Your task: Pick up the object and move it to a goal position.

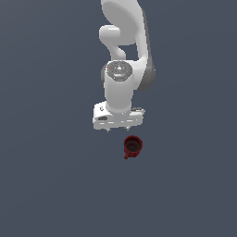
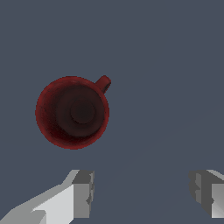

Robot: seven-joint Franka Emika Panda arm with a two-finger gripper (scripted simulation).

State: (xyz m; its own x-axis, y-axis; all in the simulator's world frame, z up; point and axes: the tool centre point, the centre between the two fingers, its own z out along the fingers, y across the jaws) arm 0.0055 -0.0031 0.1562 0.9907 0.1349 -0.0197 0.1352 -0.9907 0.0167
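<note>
The step in hand looked like the approach, with no grasp made yet; the mug (image 1: 133, 146) stood upright on the grey floor (image 1: 46, 185), just below the centre of the exterior view and slightly right of the white gripper (image 1: 117, 129), apart from it; its little handle pointed toward the lower left there. In the wrist view the mug (image 2: 72, 112) sat in the left half, handle toward the upper right, while the gripper (image 2: 142, 190) was spread wide with nothing between its fingers (image 2: 83, 192); the mug lay outside that gap. The next move probably called for shifting sideways until the cup sat between the pads, then descending; no goal marker was visible.
</note>
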